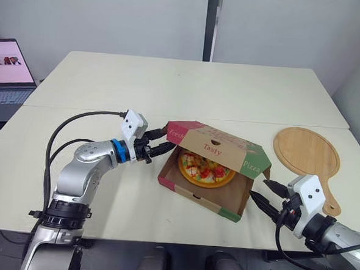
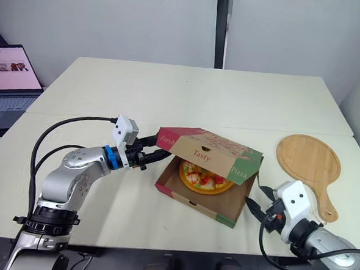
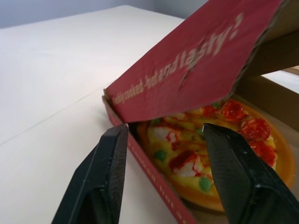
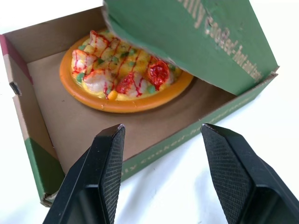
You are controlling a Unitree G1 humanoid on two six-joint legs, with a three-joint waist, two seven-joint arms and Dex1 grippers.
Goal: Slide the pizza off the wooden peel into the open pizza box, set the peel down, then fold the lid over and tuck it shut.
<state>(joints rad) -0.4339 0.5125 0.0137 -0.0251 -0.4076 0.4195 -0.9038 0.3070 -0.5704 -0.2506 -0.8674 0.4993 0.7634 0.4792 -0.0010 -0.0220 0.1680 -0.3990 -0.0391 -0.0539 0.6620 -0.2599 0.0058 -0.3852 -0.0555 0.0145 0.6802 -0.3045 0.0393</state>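
The pizza box (image 1: 196,198) sits mid-table with the pizza (image 1: 206,170) inside. Its lid (image 1: 219,146) hangs tilted over the tray, partly down, with a gap at the front. My left gripper (image 1: 165,140) is open at the box's left side. Its fingertips are right at the lid's red side flap (image 3: 187,70), clamping nothing. My right gripper (image 1: 260,189) is open just off the box's right front corner, apart from it. The lid's green side flap (image 4: 196,42) hangs over the pizza (image 4: 124,77) beyond it. The wooden peel (image 1: 306,152) lies flat on the table, right of the box.
A laptop (image 1: 6,75) stands open at the far left edge. The peel's handle (image 1: 329,199) points toward the front, close to my right arm. Bare tabletop (image 1: 189,86) stretches behind the box.
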